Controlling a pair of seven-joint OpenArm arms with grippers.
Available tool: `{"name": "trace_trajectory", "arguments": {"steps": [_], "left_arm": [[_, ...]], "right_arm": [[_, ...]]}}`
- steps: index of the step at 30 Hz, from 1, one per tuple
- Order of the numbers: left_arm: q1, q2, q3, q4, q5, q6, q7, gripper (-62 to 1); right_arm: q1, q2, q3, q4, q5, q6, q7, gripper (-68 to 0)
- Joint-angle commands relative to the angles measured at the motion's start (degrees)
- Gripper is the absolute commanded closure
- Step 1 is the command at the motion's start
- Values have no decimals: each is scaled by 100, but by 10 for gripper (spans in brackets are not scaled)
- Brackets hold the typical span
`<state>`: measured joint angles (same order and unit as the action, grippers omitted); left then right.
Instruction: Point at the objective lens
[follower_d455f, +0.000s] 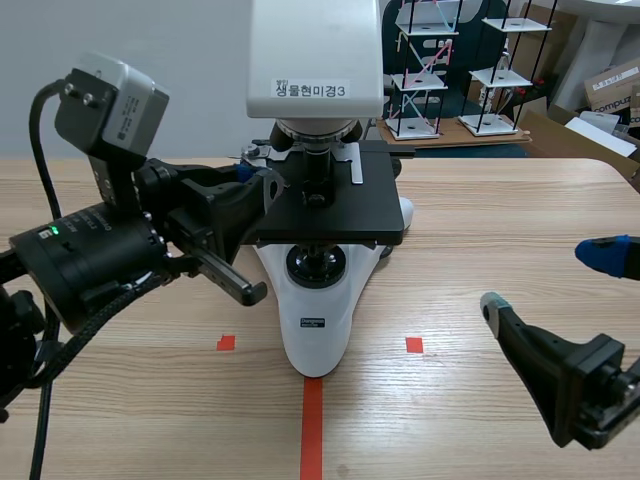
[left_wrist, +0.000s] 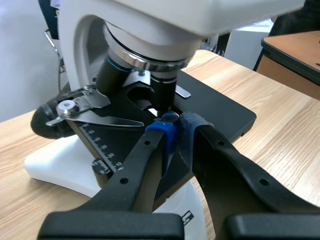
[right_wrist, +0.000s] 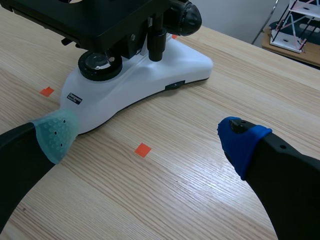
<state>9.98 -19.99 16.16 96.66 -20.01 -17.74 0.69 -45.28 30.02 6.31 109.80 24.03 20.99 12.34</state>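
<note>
A white microscope (follower_d455f: 316, 330) with a black stage (follower_d455f: 335, 215) stands mid-table. Its black objective lens (follower_d455f: 318, 168) hangs from the nosepiece over the stage. My left gripper (follower_d455f: 262, 180) comes in from the left at stage height, shut on nothing. In the left wrist view its blue-padded tips (left_wrist: 175, 122) meet just in front of the objective lens (left_wrist: 162, 90), close to it; contact cannot be told. My right gripper (follower_d455f: 545, 280) hovers open over the table at the right, well clear of the microscope base (right_wrist: 150, 75), nothing between its fingers (right_wrist: 55, 132).
White rack models (follower_d455f: 430, 60) and cardboard boxes (follower_d455f: 610, 90) stand beyond the table's far right. A focus knob (right_wrist: 186, 17) sticks out of the microscope's side. Another brown table (left_wrist: 295, 50) lies past the stage.
</note>
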Motion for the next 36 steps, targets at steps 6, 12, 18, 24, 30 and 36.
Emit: {"name": "trace_trajectory", "arguments": {"steps": [6,12,18,24,30,36], "left_arm": [[-33,94,-4,13,9,20,-63,-20],[-33,92,-4,13,9,20,-63,-20],[-33,92,-4,13,9,20,-76,-20],[-33,92,-4,13,9,20,-76,-20],[-33,92,-4,13,9,20,-76,-20],[-33,92,-4,13,11,20,-79,-20]], "right_arm": [[35,61,66,68,63,-2,83,-608],[37,61,63,68,66,-2,85,-608],[37,61,63,68,61,-2,85,-609],[37,61,63,68,61,-46,85,-609],[37,61,66,68,-76,-199,87,-609],[37,61,66,68,-94,-195,85,-609]]}}
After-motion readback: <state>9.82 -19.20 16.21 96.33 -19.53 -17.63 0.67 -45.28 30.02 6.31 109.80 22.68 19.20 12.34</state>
